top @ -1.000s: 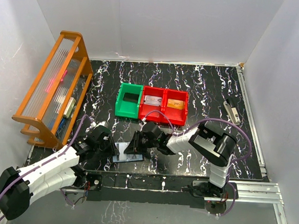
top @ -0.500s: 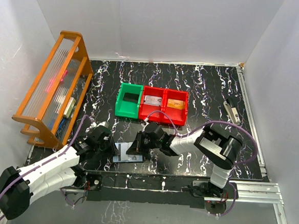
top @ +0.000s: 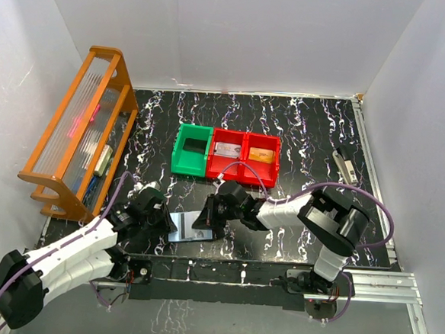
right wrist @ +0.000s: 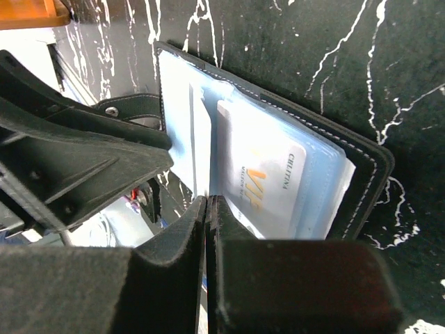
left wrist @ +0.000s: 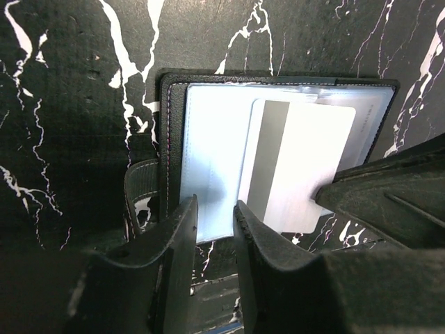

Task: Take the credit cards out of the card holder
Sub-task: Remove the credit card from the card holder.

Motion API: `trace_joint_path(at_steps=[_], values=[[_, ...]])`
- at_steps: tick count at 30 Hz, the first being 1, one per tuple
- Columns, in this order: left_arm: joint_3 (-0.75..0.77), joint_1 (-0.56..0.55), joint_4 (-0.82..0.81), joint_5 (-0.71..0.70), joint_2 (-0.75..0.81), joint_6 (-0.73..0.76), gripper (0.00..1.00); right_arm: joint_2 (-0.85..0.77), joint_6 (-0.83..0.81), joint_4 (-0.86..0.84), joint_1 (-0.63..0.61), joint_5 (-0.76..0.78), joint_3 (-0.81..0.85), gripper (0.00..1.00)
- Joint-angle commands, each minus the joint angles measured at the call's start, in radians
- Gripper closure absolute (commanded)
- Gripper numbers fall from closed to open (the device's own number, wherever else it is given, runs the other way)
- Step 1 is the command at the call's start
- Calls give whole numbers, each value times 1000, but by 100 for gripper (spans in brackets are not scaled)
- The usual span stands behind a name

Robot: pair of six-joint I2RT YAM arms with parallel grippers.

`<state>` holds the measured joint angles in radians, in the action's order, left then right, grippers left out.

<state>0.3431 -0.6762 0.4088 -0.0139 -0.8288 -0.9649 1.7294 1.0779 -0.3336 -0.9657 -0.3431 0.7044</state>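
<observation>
Near edge, 6 o'clock of the counter [top: 309, 127]: the card holder [left wrist: 201, 139] lies open, light-blue panels up. Left fingers [left wrist: 181, 236], at its 9 o'clock, grasp the edge of one panel. Right fingers [right wrist: 174, 257], at its 3 o'clock, are clenched tight, tips at the edge of a white credit card [left wrist: 299, 167] with a grey stripe; whether they pinch it, cannot tell. Printed card [right wrist: 268, 181] sits in a sleeve. Toward 12 o'clock: green bin [top: 188, 168], red bins [top: 241, 177]. At 9 o'clock: orange rack [top: 80, 126].
</observation>
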Motion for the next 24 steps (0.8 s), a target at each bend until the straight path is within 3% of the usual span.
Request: trace_joint_path(at_steps=[1,6,11,15,24], values=[[59,-2,52,-22,44,19,72,4,-33,9,6,-16,32,100],[85,-2,-43,35,72,44,66,38,19,-85,7,-28,5,100],[32,-2,-261,223,-8,66,64,51,31,-89,8,-18,0,100],[19,-2,-173,140,-90,-2,72,35,31,-84,7,3,-9,100],[-4,-1,-23,24,-4,3,73,30,37,-129,8,-16,-18,100]])
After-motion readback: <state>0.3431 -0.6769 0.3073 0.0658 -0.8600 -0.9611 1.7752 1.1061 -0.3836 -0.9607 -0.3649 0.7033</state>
